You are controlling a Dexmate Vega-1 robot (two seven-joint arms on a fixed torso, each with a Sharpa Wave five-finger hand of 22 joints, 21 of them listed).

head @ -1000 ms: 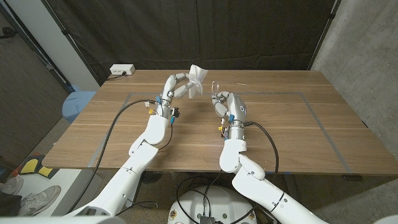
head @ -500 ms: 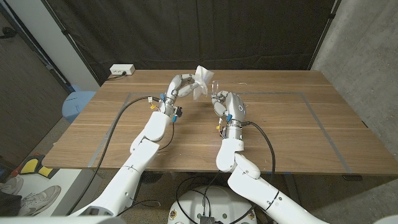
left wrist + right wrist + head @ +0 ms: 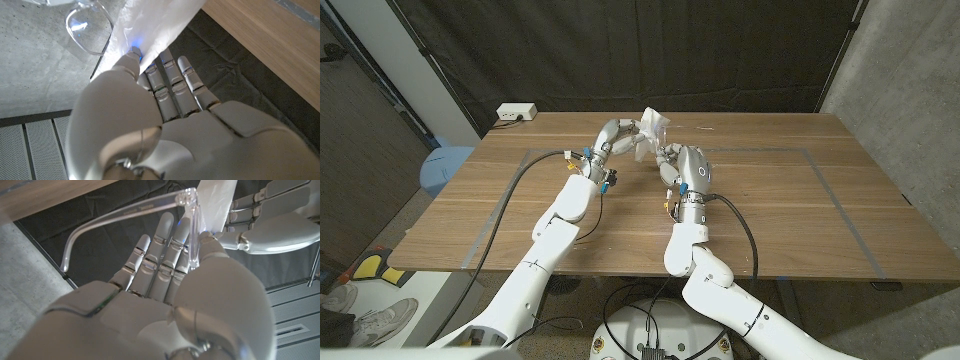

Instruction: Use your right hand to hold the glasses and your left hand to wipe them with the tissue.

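My right hand (image 3: pixel 681 166) is raised above the middle of the table and holds clear-framed glasses (image 3: pixel 150 211); the frame runs between its thumb and fingers (image 3: pixel 165 255). My left hand (image 3: pixel 617 137) is raised beside it and pinches a white tissue (image 3: pixel 654 127), which meets the glasses at their front. In the left wrist view the tissue (image 3: pixel 150 25) hangs from my left hand (image 3: pixel 150 130) next to a clear lens (image 3: pixel 87 27). In the right wrist view the tissue (image 3: pixel 217 200) and my left hand (image 3: pixel 270 222) lie just past the glasses' hinge.
The wooden table (image 3: pixel 790 200) carries a taped rectangle outline. A white power strip (image 3: pixel 516 112) sits at its back left corner. A blue bin (image 3: pixel 442 167) stands on the floor to the left. Black curtain hangs behind the table.
My left hand has carried the tissue to the right, from a gap apart to meeting the glasses. My right hand has stayed almost still with the glasses.
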